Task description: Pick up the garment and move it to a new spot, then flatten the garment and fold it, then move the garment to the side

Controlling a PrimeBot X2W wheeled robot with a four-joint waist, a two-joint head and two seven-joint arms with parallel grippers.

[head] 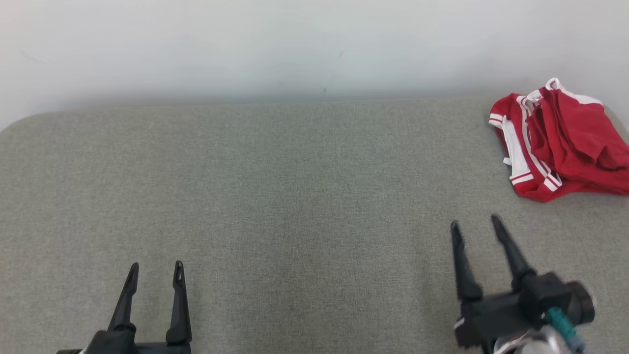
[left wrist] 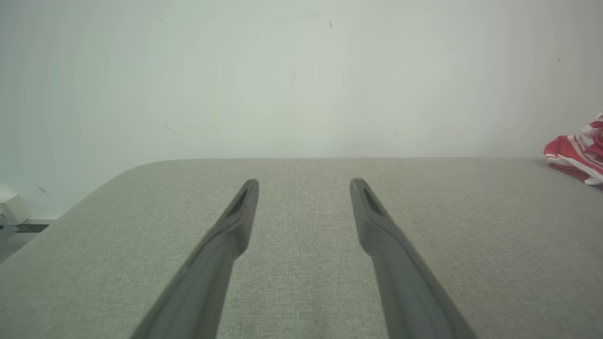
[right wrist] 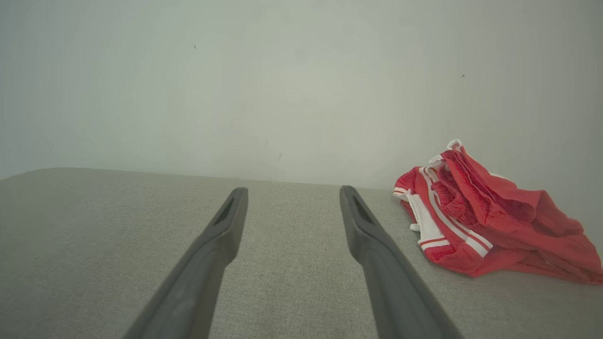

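Observation:
The garment [head: 560, 142] is a crumpled red heap with white stripes at the far right of the grey table, close to the wall. It also appears in the right wrist view [right wrist: 485, 221] and at the right edge of the left wrist view [left wrist: 577, 157]. My right gripper [head: 475, 221] stands open above the table, well short of the garment and to its left, with nothing between its fingers [right wrist: 372, 235]. My left gripper [head: 156, 265] is open and empty at the lower left, far from the garment.
The grey fabric-covered table [head: 295, 196] has rounded far corners and ends against a pale wall [head: 295, 44]. A small white box [left wrist: 12, 209] sits beyond the table's left corner in the left wrist view.

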